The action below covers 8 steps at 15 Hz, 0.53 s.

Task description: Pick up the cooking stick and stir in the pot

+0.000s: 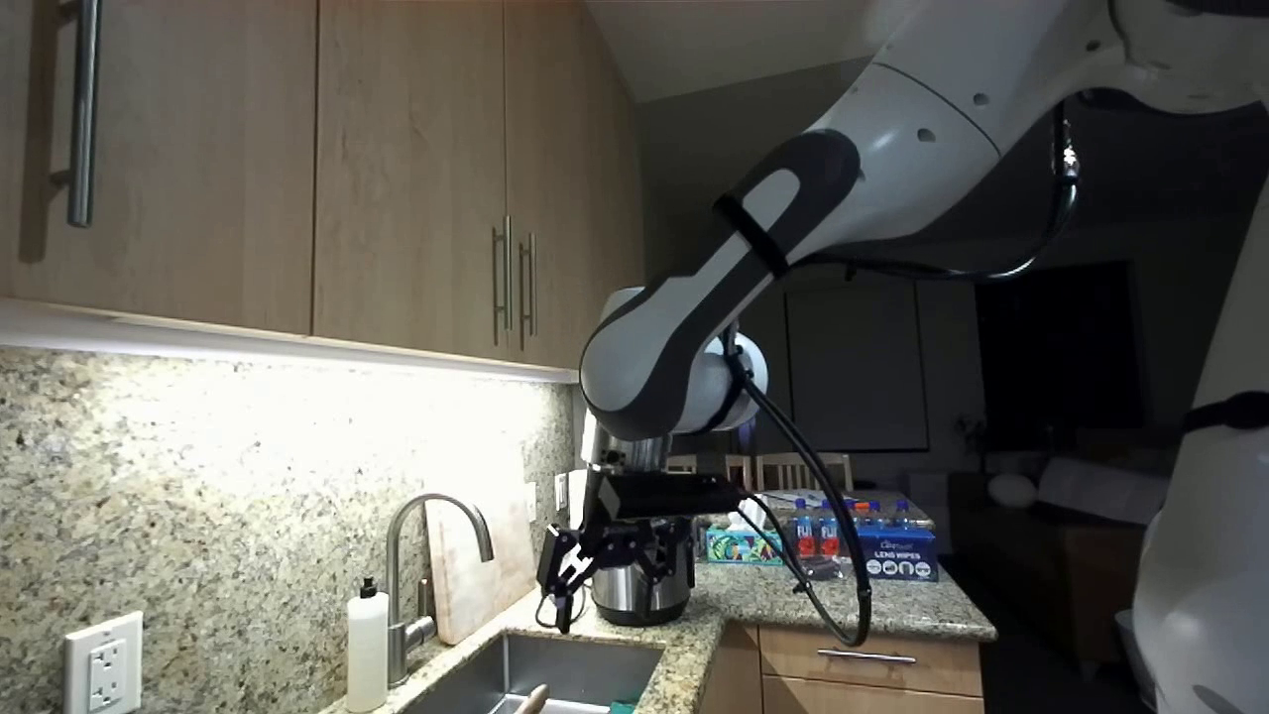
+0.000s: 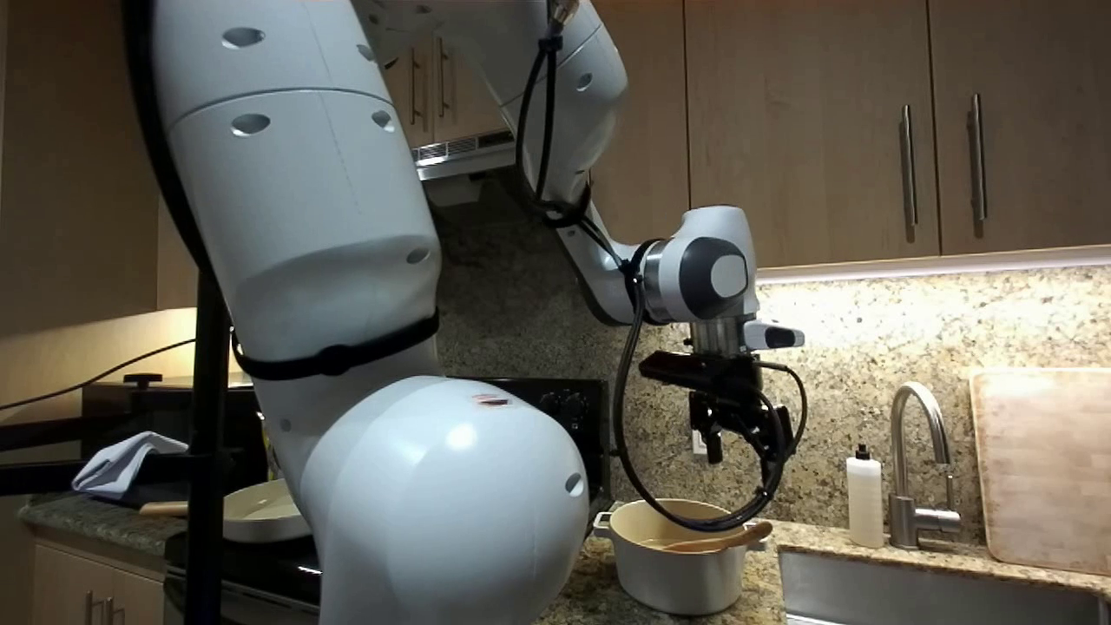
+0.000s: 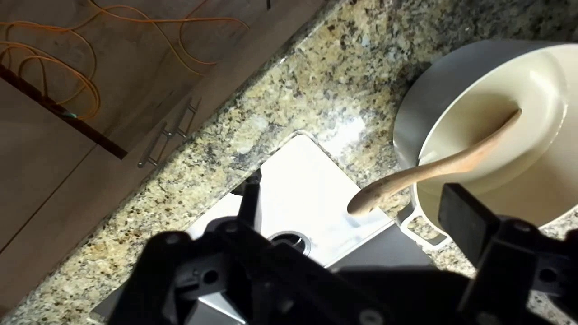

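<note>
The cooking stick (image 3: 435,168) lies below the gripper (image 3: 354,198), apparently well apart.

The pincer (image 3: 357,208) is black, with angular links (image 3: 505,266), round holes (image 3: 210,276) and flat, dark grey pads (image 3: 466,222). Just above it shows a silver collar (image 2: 717,336), and beside it loops a black cable (image 1: 865,595). Farther from the pincer, the arm (image 1: 907,183) wears a glossy white shell with dark grey trim (image 1: 835,164), black straps (image 2: 337,358), oval recesses (image 2: 250,124) and a small reddish mark (image 2: 492,400).
</note>
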### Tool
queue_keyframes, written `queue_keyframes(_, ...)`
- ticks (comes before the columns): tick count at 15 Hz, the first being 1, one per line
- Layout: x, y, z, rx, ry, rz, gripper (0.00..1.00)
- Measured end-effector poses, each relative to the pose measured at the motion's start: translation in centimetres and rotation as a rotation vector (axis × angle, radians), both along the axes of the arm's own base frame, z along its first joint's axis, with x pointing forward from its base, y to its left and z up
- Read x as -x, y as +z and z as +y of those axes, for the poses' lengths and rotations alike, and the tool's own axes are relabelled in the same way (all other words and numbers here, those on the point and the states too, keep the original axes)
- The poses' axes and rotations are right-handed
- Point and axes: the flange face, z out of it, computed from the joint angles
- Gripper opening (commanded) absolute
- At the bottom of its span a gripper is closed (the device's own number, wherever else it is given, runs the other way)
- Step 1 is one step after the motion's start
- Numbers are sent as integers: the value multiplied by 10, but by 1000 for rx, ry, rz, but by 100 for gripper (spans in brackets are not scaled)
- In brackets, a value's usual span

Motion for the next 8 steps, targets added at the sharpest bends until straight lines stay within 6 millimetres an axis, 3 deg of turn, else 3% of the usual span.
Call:
queue_keyframes(5,-16,-28,-37,-69,40,-44,100)
queue_keyframes(8,-32,-38,-39,-51,105,-43,100)
